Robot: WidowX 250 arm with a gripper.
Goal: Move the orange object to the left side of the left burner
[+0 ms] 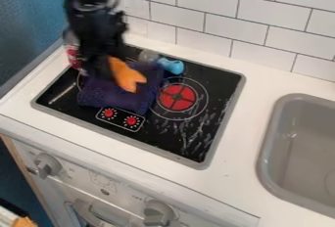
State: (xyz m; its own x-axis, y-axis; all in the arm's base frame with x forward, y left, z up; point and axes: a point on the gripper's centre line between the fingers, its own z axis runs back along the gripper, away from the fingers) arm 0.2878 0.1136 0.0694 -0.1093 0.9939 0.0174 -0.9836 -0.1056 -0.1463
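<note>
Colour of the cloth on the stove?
Cloth is dark purple; shows best in the camera view.

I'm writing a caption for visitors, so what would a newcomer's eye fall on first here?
Probably the bright orange object, right by the black gripper and above the purple cloth on the stove. Next, the red burner at the cloth's right, then the light blue object behind that burner.

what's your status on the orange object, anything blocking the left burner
Tool at orange object, grip unclear. Object over or on purple cloth. In the way: cloth, covering much of left burner.
</note>
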